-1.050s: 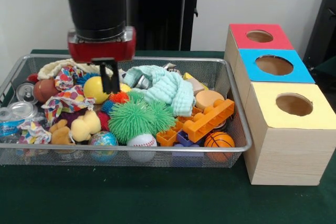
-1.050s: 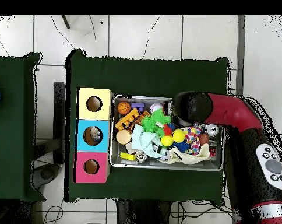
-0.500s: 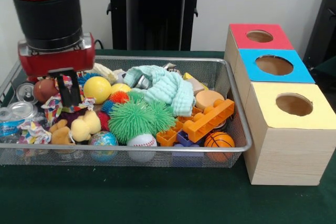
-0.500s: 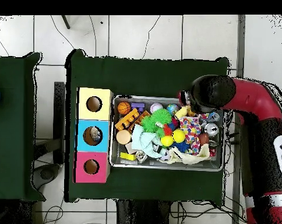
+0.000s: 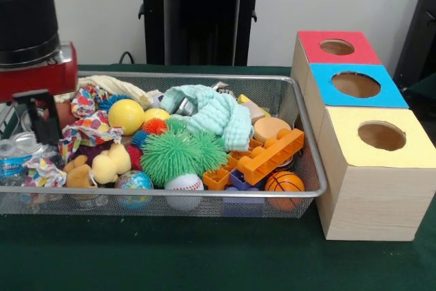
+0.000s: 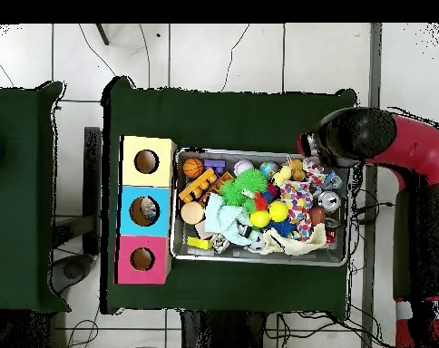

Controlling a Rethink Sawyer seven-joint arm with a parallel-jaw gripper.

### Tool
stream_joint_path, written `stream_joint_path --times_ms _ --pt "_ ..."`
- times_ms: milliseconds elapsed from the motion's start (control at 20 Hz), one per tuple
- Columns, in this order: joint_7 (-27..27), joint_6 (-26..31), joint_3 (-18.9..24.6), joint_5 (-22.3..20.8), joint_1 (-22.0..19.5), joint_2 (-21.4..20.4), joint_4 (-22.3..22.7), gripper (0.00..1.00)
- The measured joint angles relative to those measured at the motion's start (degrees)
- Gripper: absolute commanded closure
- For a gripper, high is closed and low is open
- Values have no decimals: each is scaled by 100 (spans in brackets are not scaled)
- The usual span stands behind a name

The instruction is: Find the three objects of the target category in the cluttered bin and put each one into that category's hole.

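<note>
A wire mesh bin (image 5: 308, 161) holds a heap of toys: a green spiky ball (image 5: 178, 155), a yellow ball (image 5: 126, 115), a baseball (image 5: 184, 183), a small basketball (image 5: 284, 182), an orange brick (image 5: 272, 155), a mint cloth (image 5: 214, 114), a patterned cloth (image 5: 87, 126). My gripper (image 5: 42, 126) hangs shut and empty over the bin's left end, just above the cans (image 5: 27, 142). In the overhead view the arm's black head (image 6: 350, 136) covers the gripper at the bin's upper right corner.
Three wooden boxes stand beside the bin, with red (image 5: 337, 47), blue (image 5: 355, 84) and yellow (image 5: 381, 135) tops, one round hole each. A water bottle (image 5: 9, 163) and a plush duck (image 5: 112, 161) lie at the left end. Green cloth (image 5: 204, 257) covers the table.
The arm has swept from above the yellow ball toward the bin's left end in the front view. The toys have not shifted.
</note>
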Motion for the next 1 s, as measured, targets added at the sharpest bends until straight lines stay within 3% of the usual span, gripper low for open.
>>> stream_joint_path --times_ms 150,200,1000 --pt "-247 71 0 -93 -74 71 -221 100" --pt "-423 94 -1 -179 -124 100 -340 0" --pt "-1296 96 3 -396 -295 147 -490 0"
